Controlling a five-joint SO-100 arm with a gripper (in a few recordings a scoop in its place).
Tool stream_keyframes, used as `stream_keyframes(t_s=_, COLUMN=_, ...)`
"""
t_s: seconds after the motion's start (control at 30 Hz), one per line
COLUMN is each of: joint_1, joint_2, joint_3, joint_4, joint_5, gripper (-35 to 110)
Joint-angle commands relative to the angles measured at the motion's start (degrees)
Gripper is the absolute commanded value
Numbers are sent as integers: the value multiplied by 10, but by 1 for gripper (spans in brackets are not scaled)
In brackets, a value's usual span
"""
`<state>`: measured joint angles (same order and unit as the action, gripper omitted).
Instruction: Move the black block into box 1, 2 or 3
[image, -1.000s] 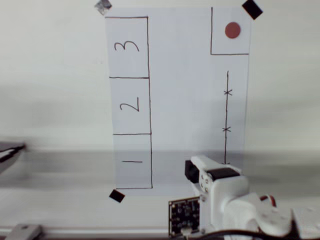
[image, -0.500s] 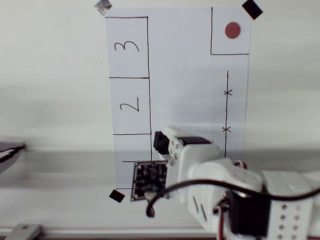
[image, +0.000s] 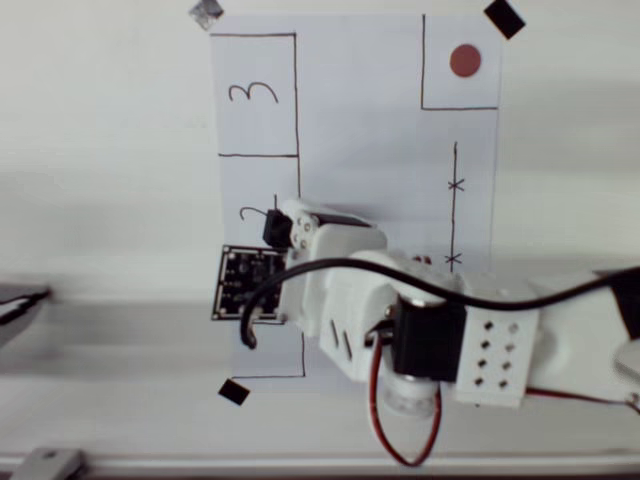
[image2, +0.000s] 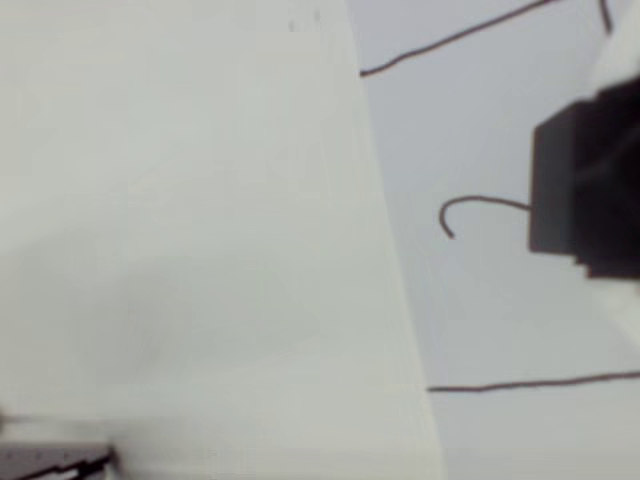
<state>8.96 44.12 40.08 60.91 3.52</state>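
Tool (image: 281, 228) closed on block (image: 272, 228), held over box marked 2 (image: 235, 190), block at 5 o'clock of box centre. Wrist view: block (image2: 565, 185) covered part of numeral. Advice: lower straight, release only once block sat fully inside outline on paper (image: 370, 150).

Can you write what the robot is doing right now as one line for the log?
phase: carry | end effector: shut on black block | position: over box 2 | block: not yet set down
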Motion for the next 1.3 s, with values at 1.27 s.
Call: stream_keyframes(t_s=1.27, joint_1=18, joint_2=-98, joint_3=-164, joint_4=4, joint_5=-21, gripper=25)
